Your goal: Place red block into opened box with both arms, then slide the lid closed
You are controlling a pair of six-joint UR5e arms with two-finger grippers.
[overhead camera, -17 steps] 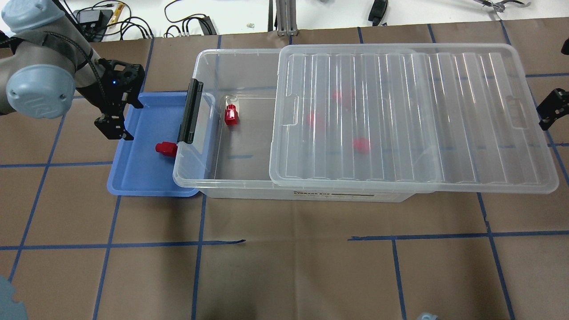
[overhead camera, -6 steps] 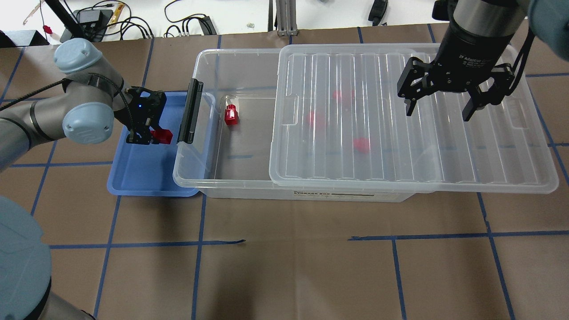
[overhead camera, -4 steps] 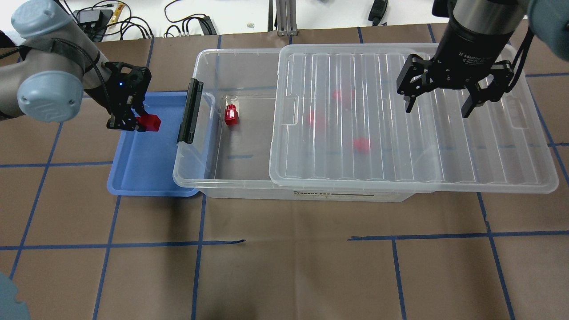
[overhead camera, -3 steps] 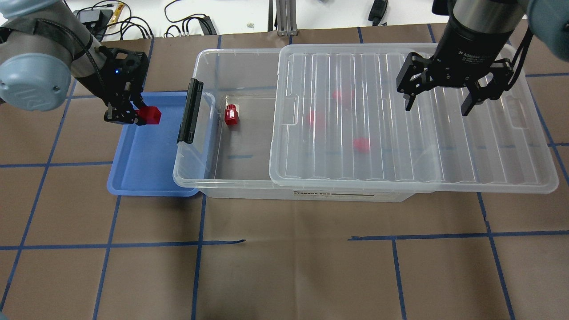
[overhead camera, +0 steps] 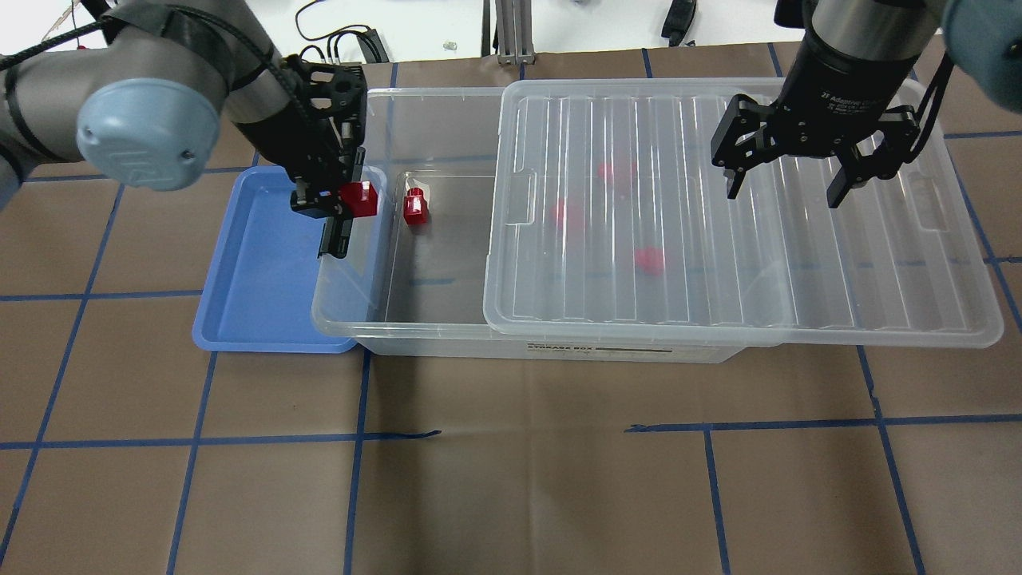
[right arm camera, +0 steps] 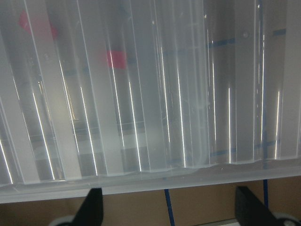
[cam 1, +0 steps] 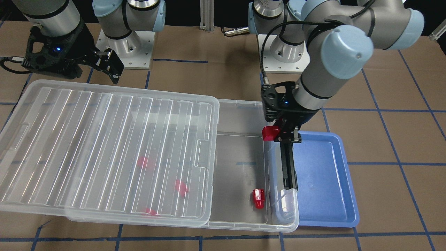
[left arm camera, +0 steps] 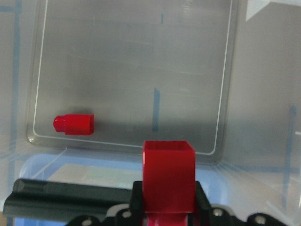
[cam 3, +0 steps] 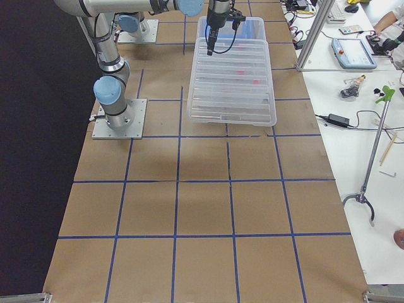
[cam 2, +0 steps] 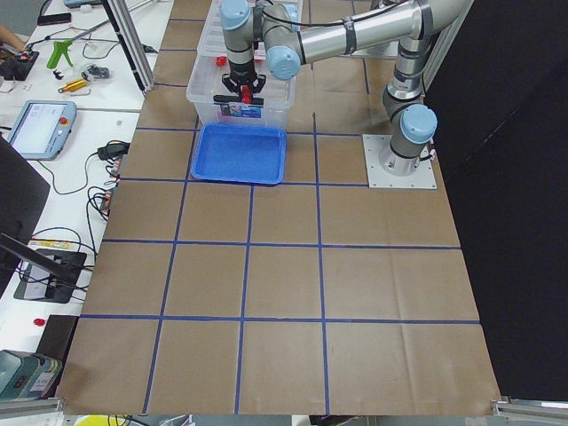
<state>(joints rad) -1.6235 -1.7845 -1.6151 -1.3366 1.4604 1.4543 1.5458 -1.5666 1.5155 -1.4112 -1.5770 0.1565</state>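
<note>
left tool (overhead camera: pixel 329 201), red block (overhead camera: pixel 359 199) gripped — above box (overhead camera: pixel 431 93)

Red block (overhead camera: pixel 358 199) was held in left gripper (overhead camera: pixel 326 203) over box's (overhead camera: pixel 447 345) latch end. Lid (overhead camera: pixel 742 239) was offset lengthwise, latch-end part uncovered; 2nd block (overhead camera: pixel 414 208) was seen lying there.

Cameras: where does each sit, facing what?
Front: across the table, facing the bases; left gripper holds red block.
Overhead: behind the robot, onto box and lid.
Exterior left: table end, left arm nearest.
Exterior right: opposite end, right arm nearest.
Left wrist: down into the box.
Right wrist: onto the lid; fingertips show.
Front and overhead share the right gripper.
</note>
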